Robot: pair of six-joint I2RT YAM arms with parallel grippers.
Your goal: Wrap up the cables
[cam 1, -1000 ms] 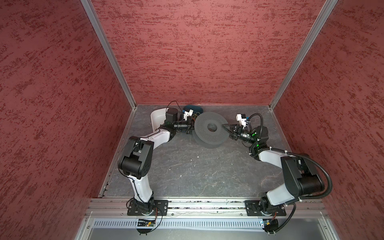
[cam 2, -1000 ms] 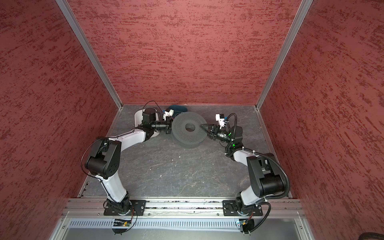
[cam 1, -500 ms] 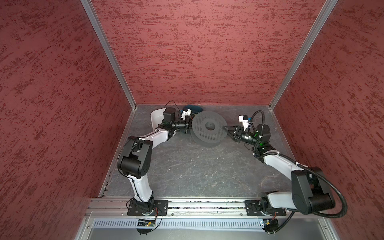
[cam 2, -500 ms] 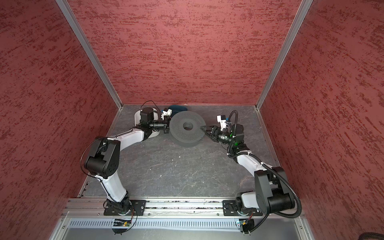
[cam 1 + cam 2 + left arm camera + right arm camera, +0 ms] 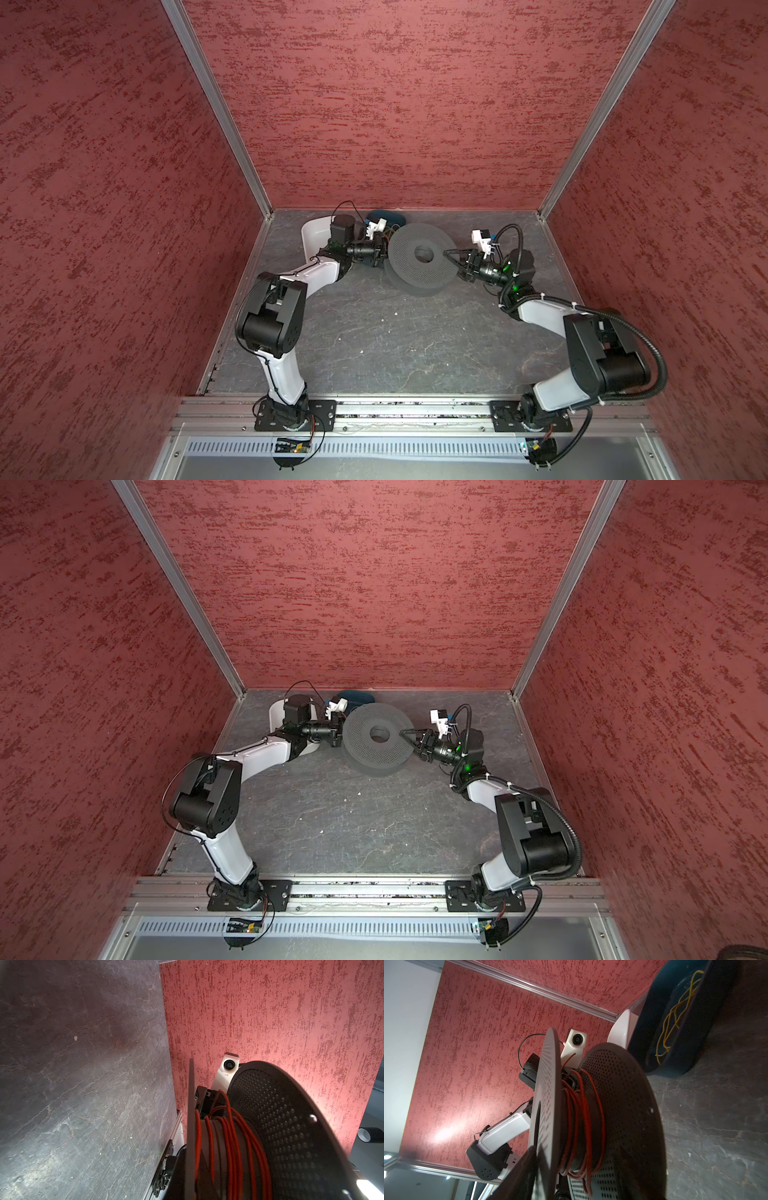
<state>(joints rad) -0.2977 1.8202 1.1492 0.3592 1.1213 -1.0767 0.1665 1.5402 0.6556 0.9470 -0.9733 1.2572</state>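
Where the spool (image 5: 415,266) narrows, red cables (image 5: 571,1122) coil.

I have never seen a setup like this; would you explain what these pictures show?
Two robot arms work at a grey table inside red walls. Both top views look down from above; each wrist view comes from a camera on one arm. A grey spool wound with red cable sits between them. The left arm has its jaws shut, apparently pinching the spool's rim. The right arm reaches its jaws over the spool's rim, grip unclear. Behind lie a white tray and a blue bowl holding yellow wires.
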